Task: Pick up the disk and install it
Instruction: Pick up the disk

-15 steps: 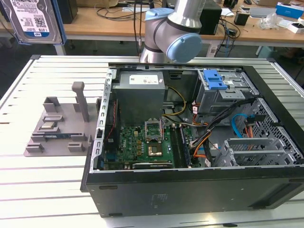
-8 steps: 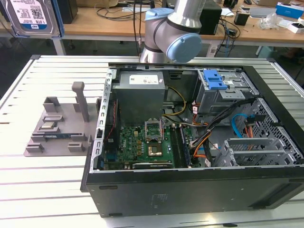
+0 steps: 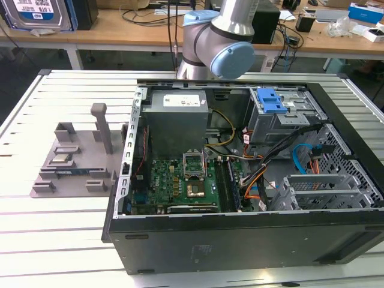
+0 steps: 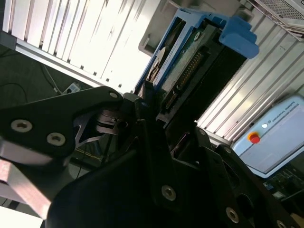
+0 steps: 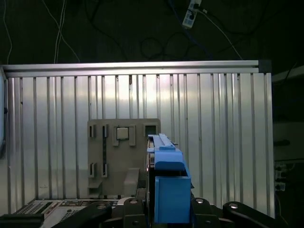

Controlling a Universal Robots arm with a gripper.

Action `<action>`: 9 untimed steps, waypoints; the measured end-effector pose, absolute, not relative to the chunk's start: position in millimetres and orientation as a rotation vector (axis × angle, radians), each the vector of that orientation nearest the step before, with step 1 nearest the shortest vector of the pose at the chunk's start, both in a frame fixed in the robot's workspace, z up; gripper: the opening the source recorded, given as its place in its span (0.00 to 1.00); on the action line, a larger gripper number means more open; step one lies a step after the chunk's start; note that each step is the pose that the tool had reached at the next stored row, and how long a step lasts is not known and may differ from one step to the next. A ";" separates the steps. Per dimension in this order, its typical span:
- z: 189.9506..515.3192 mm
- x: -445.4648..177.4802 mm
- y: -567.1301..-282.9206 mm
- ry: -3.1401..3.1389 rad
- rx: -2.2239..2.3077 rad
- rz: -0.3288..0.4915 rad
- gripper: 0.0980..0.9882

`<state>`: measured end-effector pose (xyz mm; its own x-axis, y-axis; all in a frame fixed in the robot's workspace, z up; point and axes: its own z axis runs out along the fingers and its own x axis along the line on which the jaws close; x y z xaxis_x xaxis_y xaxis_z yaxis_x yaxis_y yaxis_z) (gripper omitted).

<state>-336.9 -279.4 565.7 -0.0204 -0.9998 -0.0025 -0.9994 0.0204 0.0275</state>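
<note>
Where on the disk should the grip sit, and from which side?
The disk is a thin slab, so clamp its two broad flat faces near one short end, coming along its length from the end opposite the blue tab. The gripper appears shut on it that way.

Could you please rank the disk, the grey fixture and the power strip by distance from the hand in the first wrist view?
1. disk, gripped in the hand.
2. grey fixture, on the table.
3. power strip, on the floor beyond.
</note>
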 end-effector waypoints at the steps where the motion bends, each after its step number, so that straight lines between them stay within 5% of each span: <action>1: 567.5 -336.8 -279.4 -2.231 2.186 -0.033 0.30; 9: 589.5 -336.6 -278.9 -2.231 2.186 -0.033 0.30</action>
<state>-336.6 -278.9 589.5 -0.0204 -0.9998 -0.0025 -0.9994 0.0204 0.0275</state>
